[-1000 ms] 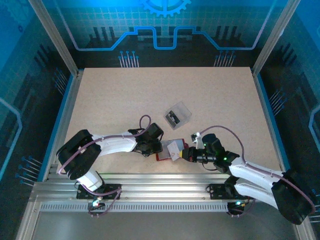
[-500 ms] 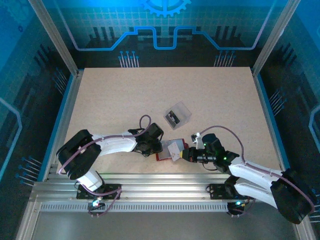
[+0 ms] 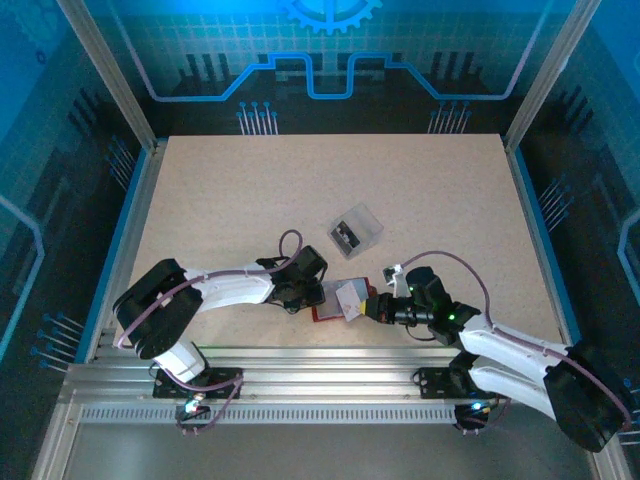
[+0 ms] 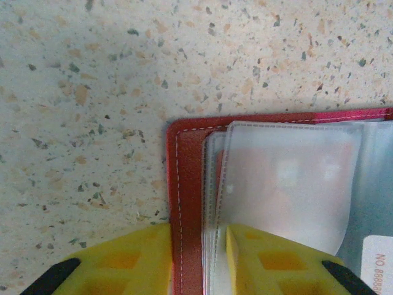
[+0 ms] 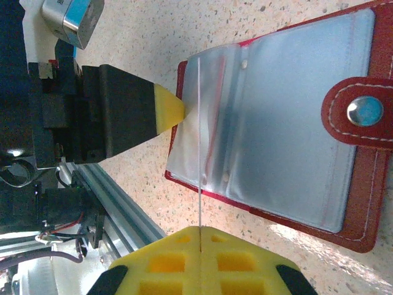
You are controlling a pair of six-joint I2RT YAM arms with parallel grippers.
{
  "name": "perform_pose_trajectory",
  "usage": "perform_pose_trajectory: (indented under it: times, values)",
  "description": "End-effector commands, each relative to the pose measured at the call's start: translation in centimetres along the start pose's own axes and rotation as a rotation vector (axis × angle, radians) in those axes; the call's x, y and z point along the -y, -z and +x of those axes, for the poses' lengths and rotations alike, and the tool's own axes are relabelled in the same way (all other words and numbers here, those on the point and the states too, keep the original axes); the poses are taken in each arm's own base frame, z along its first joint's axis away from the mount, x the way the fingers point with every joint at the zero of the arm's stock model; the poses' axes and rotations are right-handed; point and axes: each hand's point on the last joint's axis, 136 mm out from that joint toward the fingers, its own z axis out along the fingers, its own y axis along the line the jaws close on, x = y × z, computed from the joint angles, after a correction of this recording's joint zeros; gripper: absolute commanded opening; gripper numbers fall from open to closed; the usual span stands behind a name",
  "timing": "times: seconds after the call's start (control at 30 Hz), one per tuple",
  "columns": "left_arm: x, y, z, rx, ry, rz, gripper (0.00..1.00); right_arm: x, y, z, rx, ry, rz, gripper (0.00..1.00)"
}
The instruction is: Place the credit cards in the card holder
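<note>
Red card holder (image 4: 187,203) is pinched at nine o'clock by left gripper (image 4: 198,249); right gripper (image 5: 201,236), clamped on a white card (image 5: 201,153), holds it over the holder.

Top view: blue glow on far wall (image 3: 330,60), worktop (image 3: 230,200) evenly bright, shadows soft. Wrist views: nr fg blurred, hazy glare on card holder (image 4: 288,178) sleeves.
</note>
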Motion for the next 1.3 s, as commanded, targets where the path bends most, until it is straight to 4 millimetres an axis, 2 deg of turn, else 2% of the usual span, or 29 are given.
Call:
perform_pose_trajectory:
  times: [0.0,0.4,0.87,1.27]
  values:
    - [-5.3,-2.4,2.6,-0.082,0.011,-0.196,0.3,0.8,0.0,0.6,-0.02,-0.001,0.014,0.0]
    - [-5.3,-2.3,2.6,-0.081,0.012,-0.195,0.3,2.0,-0.2,1.2,-0.037,-0.018,0.056,0.0]
    - [-5.3,-2.4,2.6,-0.083,0.01,-0.196,0.3,2.2,-0.7,1.3,-0.058,-0.022,0.06,0.0]
    - [-5.2,-2.5,2.6,-0.083,0.009,-0.195,0.3,1.5,-1.3,-0.4,-0.052,-0.033,0.033,0.0]
